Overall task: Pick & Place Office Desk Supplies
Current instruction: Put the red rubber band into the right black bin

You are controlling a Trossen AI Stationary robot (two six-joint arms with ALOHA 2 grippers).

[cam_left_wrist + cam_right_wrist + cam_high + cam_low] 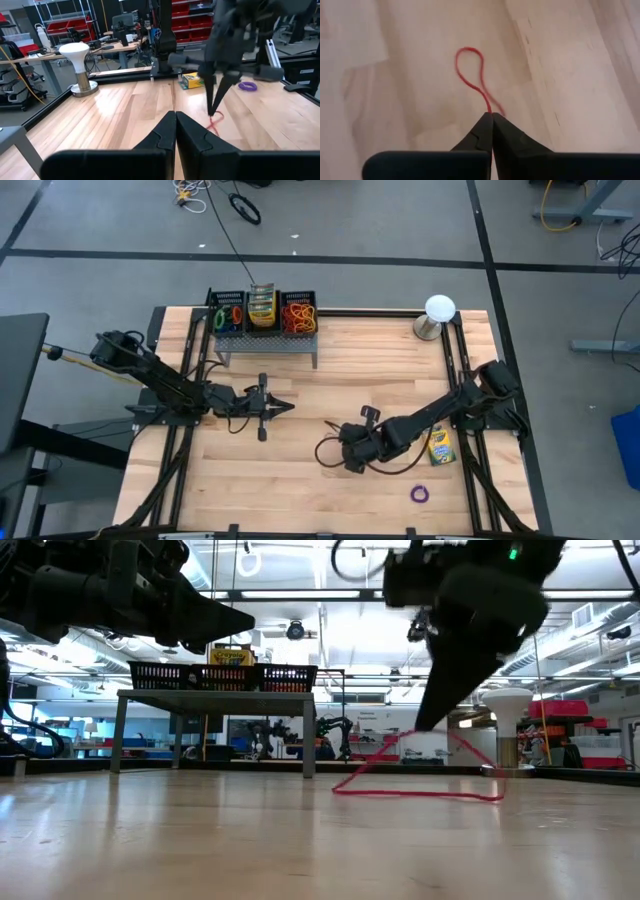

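A red rubber band (469, 70) hangs as a long loop from my right gripper (492, 116), which is shut on it near the table's middle (340, 455). My left gripper (284, 408) waits left of centre, shut and level, with nothing in it (175, 118). A yellow-and-green crayon box (440, 446) lies flat on the table by the right rail, and a purple rubber band (420, 494) lies near the front edge. Three black baskets (262, 315) on a small grey stand at the far edge hold more bands and crayon boxes. My right gripper pinches one end of the red band's loop (489, 107) between its two fingertips. The fingers slant down from the table's right side (430, 720). The band is drawn up at that end, while its lower strand (420, 795) runs along the tabletop.
A white cup-shaped top on a metal base (438, 312) stands at the far right corner. Black rails (462, 380) run along both sides of the wooden table. Bare wood lies between the two grippers and the basket stand (215, 695).
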